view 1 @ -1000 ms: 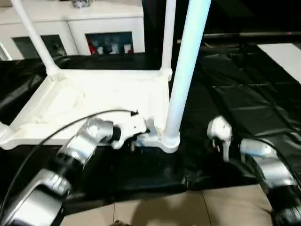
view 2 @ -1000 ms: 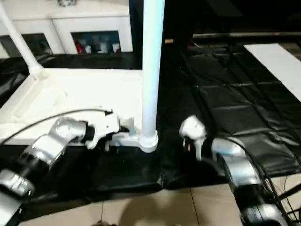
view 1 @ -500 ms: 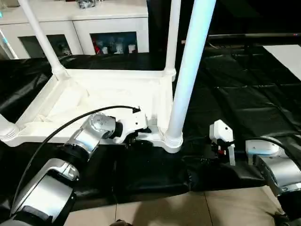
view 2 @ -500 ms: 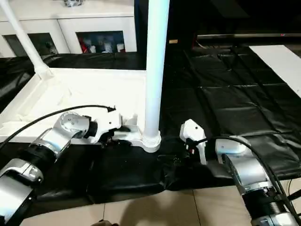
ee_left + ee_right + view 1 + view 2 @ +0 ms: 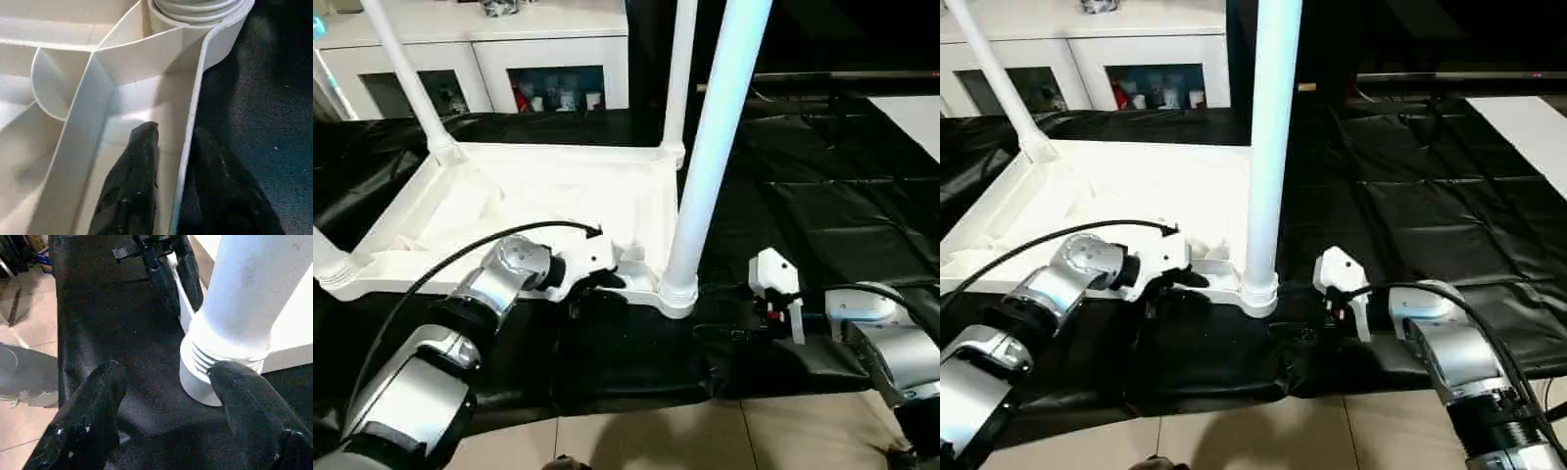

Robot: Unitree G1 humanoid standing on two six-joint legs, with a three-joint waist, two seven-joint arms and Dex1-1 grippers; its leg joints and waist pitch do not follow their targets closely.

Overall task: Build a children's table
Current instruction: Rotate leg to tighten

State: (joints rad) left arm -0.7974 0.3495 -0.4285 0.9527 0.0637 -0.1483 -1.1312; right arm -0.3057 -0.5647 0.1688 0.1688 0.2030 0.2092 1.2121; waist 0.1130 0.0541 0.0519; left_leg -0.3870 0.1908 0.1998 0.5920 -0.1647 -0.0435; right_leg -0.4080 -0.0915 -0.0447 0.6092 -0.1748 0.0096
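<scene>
Fingers [image 5: 132, 186] of the left gripper [image 5: 168, 171] straddle the raised rim of the tabletop [image 5: 558, 191], one inside, one outside, closing on that thin wall. Just beyond them the near leg [image 5: 710, 157] stands upright in its corner socket. Past it, the right gripper [image 5: 166, 396] hangs partly open and empty, its fingers either side of the leg's base without touching. Two far legs rise behind. Risk, as I judge it: the rim is thin and smooth, so a pull could slip the pinch or tilt the upturned tabletop on the black sheet [image 5: 822, 186].
</scene>
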